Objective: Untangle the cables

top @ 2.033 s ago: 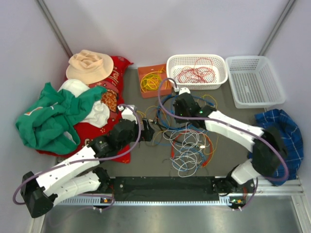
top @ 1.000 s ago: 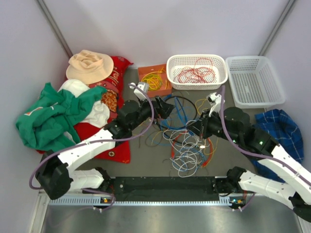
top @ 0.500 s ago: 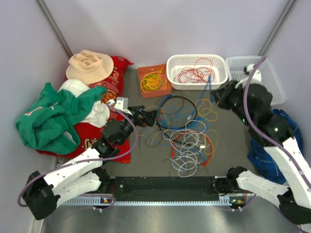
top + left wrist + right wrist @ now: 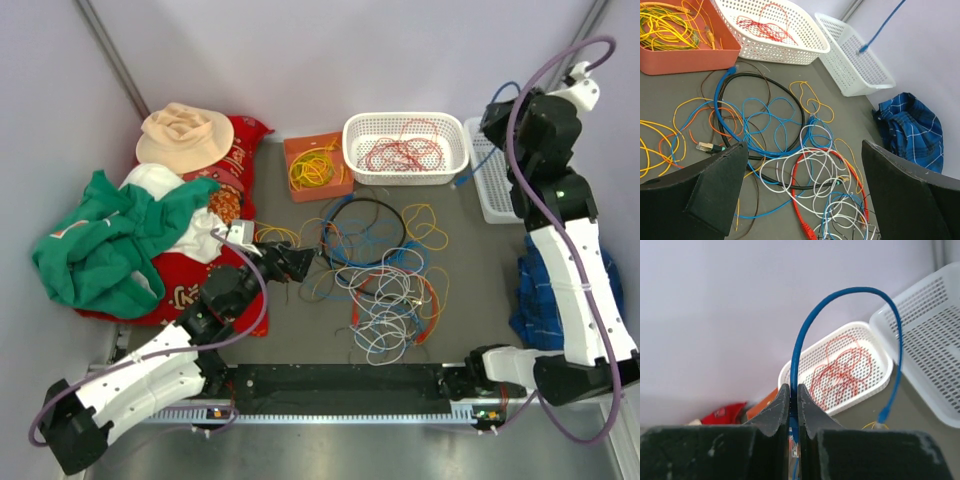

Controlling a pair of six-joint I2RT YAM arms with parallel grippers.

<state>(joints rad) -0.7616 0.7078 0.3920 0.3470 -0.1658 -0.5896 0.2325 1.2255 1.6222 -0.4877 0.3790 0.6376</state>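
Observation:
A tangle of cables (image 4: 385, 275) in blue, red, white, yellow, orange and black lies on the grey table; it also shows in the left wrist view (image 4: 805, 160). My right gripper (image 4: 492, 118) is raised high at the back right, above the baskets. It is shut on a blue cable (image 4: 840, 295) that arcs up from the closed jaws (image 4: 793, 392) and hangs down to a blue plug (image 4: 460, 180). My left gripper (image 4: 305, 258) is open and empty, raised above the table at the left edge of the tangle, its fingers (image 4: 715, 190) wide apart.
A white basket (image 4: 405, 117) holds red cables. A second white basket (image 4: 487, 190) stands right of it, partly behind my right arm. An orange tray (image 4: 290, 150) holds yellow cables. A hat (image 4: 185, 135) and green garment (image 4: 100, 240) lie left, a blue plaid cloth (image 4: 535, 290) right.
My right arm has swung up and to the back right, lifting the blue cable out of the tangle. My left gripper is still at the left side of the pile.

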